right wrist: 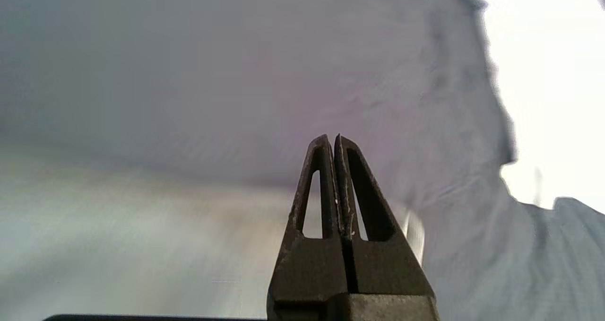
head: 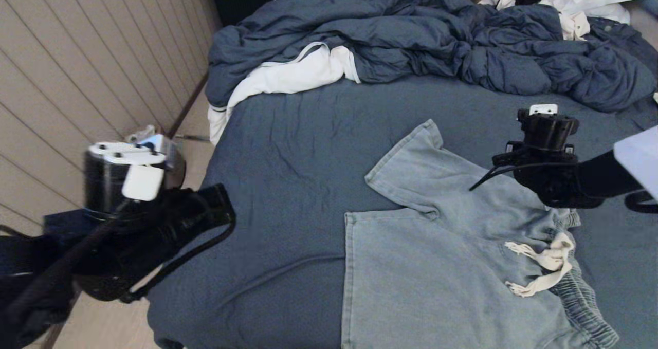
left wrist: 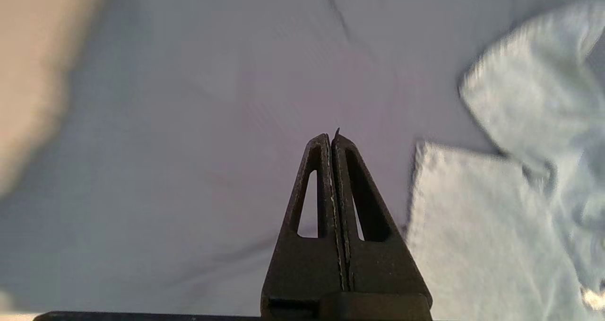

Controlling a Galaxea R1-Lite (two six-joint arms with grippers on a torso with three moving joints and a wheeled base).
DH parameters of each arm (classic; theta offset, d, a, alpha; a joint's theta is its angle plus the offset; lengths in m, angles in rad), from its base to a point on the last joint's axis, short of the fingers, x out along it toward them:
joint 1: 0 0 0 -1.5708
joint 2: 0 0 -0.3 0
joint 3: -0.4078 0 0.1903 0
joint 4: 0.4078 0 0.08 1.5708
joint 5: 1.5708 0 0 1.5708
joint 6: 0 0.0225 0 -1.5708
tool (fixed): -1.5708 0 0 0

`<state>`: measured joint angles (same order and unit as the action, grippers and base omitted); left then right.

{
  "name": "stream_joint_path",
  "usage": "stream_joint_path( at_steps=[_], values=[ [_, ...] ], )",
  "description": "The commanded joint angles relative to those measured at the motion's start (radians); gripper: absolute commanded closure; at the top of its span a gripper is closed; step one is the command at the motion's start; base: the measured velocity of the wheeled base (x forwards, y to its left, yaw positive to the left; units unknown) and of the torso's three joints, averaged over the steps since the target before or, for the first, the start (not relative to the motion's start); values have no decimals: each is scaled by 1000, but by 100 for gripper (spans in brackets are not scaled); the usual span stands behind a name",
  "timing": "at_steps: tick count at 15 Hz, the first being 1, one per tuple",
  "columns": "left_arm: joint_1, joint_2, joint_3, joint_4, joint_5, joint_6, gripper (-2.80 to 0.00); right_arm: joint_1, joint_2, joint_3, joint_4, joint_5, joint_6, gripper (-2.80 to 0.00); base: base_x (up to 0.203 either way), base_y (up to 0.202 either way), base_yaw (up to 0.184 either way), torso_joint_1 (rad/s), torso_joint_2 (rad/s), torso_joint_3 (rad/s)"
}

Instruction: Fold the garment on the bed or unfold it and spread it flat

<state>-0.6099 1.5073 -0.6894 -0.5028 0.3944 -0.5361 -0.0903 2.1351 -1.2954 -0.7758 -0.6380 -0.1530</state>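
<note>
Head view shows the garment [head: 442,256], light blue shorts, lying on the bed [head: 288,184] toward its near right corner, one leg flat and reaching to the near edge, the other leg angled away toward the middle of the bed. The ribbed waistband [head: 581,297] runs along the right side of the shorts, and the cream drawstring [head: 545,264] lies loose on the fabric just beside it. My right gripper [right wrist: 336,139] hangs above the bed close to the shorts' waistband end, its fingers pressed together with nothing between them; my right wrist view shows blue-grey fabric, with a pale area at lower left and a bright white one at upper right. My left gripper [left wrist: 332,139] is out at the bed's left edge, well apart from the shorts, fingers likewise closed tight and empty, with bare sheet below and the shorts' hem off to one side. Along the far edge of the bed a rumpled dark blue duvet [head: 437,35] is heaped, and a white cloth [head: 288,76] spills from under it over the far left corner.
</note>
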Motion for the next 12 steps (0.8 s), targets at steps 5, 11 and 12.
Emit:
stream_joint_path(
  at_steps=[5, 11, 12],
  values=[
    [80, -769, -23, 579, 35, 62, 0, 170, -796, 536, 260, 178, 115, 0, 0, 0, 0, 0, 0, 0],
    [382, -1224, -21, 1108, 49, 138, 0, 323, -1618, 804, 858, 225, 214, 0, 0, 0, 0, 0, 0, 0],
    [414, -1229, -3, 1150, 32, 134, 0, 321, -1732, 832, 972, 230, 224, 0, 0, 0, 0, 0, 0, 0]
  ],
)
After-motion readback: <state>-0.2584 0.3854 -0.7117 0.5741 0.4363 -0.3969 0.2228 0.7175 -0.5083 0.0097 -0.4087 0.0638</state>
